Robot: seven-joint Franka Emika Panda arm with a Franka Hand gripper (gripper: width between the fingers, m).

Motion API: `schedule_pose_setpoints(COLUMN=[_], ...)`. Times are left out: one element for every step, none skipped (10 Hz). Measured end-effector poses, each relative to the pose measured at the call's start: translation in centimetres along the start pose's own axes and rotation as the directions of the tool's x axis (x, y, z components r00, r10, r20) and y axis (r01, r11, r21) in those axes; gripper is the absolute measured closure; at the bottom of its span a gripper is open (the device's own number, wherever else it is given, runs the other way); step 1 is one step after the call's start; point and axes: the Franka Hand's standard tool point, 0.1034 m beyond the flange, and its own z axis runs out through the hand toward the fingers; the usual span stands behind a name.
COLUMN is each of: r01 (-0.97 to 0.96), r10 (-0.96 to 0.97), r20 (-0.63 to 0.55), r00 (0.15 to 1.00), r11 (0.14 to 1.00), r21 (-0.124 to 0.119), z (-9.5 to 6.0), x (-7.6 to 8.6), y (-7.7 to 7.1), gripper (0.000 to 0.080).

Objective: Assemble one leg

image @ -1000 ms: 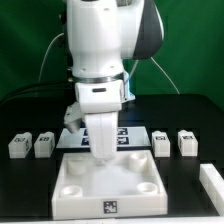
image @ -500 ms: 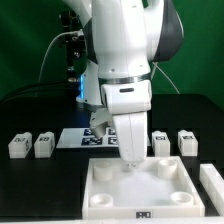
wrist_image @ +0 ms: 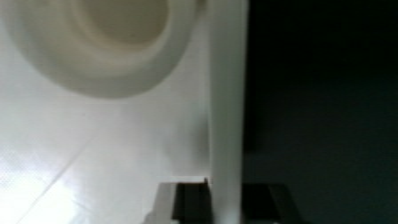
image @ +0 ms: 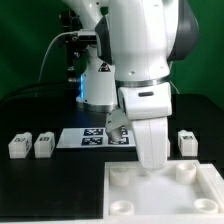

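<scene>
The wide white square panel (image: 160,192) with round corner sockets lies at the front of the exterior view's right. My gripper (image: 151,166) is shut on its rear edge. In the wrist view the panel's (wrist_image: 89,150) thin edge runs between my dark fingers (wrist_image: 189,203), with the gripper (wrist_image: 226,203) closed on it, and one round socket (wrist_image: 107,40) shows. Two small white legs (image: 18,146) (image: 44,146) with tags stand at the left. A third leg (image: 187,142) stands at the right, behind the panel. The arm hides any other leg.
The marker board (image: 92,138) lies flat on the black table behind the gripper, partly hidden by the arm. The arm's large white body (image: 140,60) fills the middle of the exterior view. Cables and a green backdrop are behind.
The gripper and the white panel have slid together toward the exterior view's right and nearer the camera. The legs at the left have not moved.
</scene>
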Motion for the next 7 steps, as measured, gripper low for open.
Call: schedule_pose_setpoints(r01=[0.019, 0.019, 0.017, 0.016, 0.016, 0.015, 0.015], r10=[-0.019, -0.019, -0.017, -0.016, -0.016, -0.015, -0.015], r20=[0.001, 0.002, 0.002, 0.002, 0.002, 0.002, 0.002], r00=[1.000, 1.000, 1.000, 1.000, 1.000, 1.000, 1.000], r11=[1.000, 1.000, 1.000, 1.000, 1.000, 1.000, 1.000], r21=[-0.002, -0.006, -0.006, -0.005, -0.006, -0.006, -0.006], z=[0.16, 0.15, 0.16, 0.17, 0.17, 0.17, 0.17], x=[0.01, -0.03, -0.05, -0.08, -0.11, -0.14, -0.15], y=[-0.02, -0.03, -0.03, -0.04, -0.04, -0.03, -0.03], gripper=[0.0741, 0.0741, 0.0740, 0.0740, 0.0575, 0.0386, 0.0386])
